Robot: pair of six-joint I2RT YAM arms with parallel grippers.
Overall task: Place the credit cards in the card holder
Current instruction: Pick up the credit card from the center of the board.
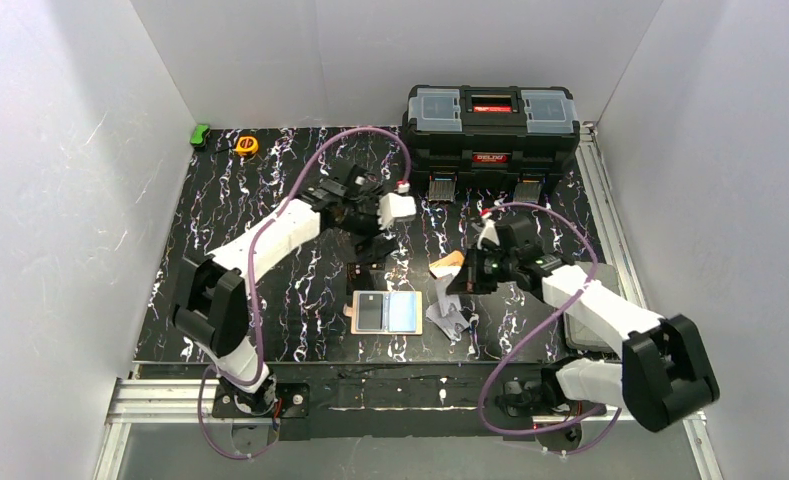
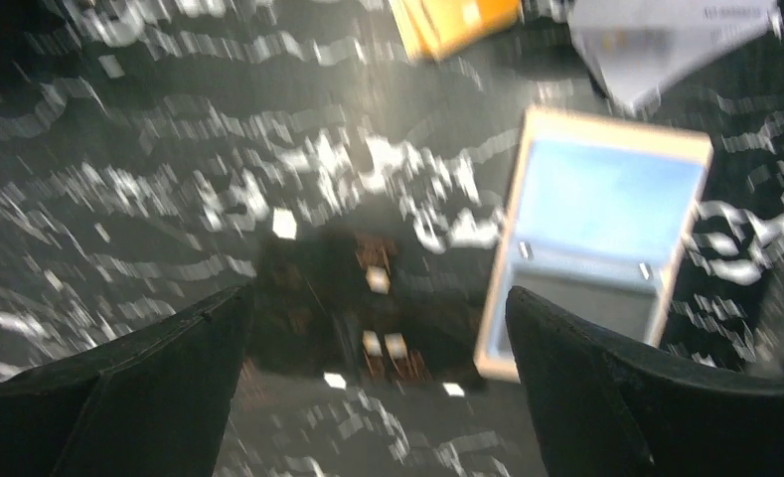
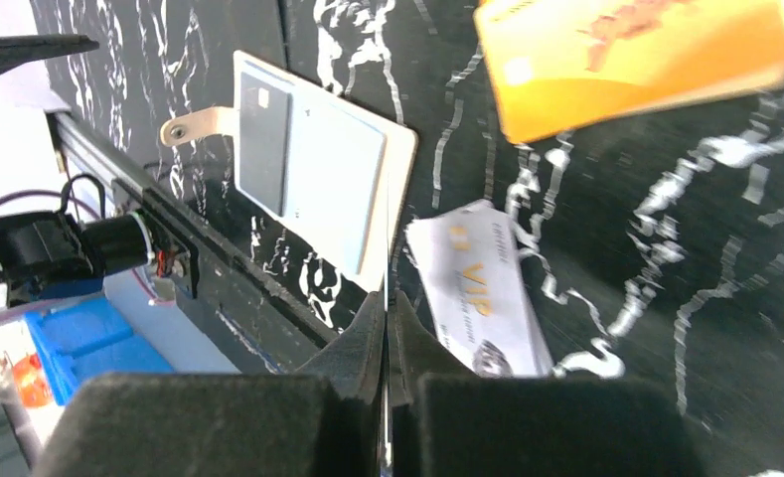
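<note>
Okay, far left at the table's back edge: green object (image 1: pixel 201 134), then a yellow tape measure (image 1: pixel 247 145). Left gripper (image 1: pixel 368 262) (image 2: pixel 378 298) hangs over a flat black item on the tabletop (image 1: pixel 270 300) just behind the card holder (image 1: pixel 353 313) (image 2: pixel 616 124) (image 3: pixel 399 199), fingers spread fully wide, nothing between them. Card holder lies open and flat near the front edge, between the two arms, snap tab sticking out left. Light blue card (image 1: pixel 404 312) (image 2: pixel 611 199) (image 3: pixel 343 189) sits in its right half. Left half looks darker grey, can't tell what it is. Right of the holder: orange-yellow card (image 1: pixel 448 264) (image 2: pixel 454 22) (image 3: pixel 636 60) flat on the table, farther back; silver-white card (image 1: pixel 450 322) (image 2: pixel 666 40) (image 3: pixel 482 288) marked VIP just beside the holder's right edge, apart from the orange one. Right gripper (image 1: pixel 460 285) (image 3: pixel 388 298) is over the gap between those two cards, fingers closed on a thin whitish card; can't tell if it touches the table. Black toolbox (image 1: pixel 491 125) stands at back right.
</note>
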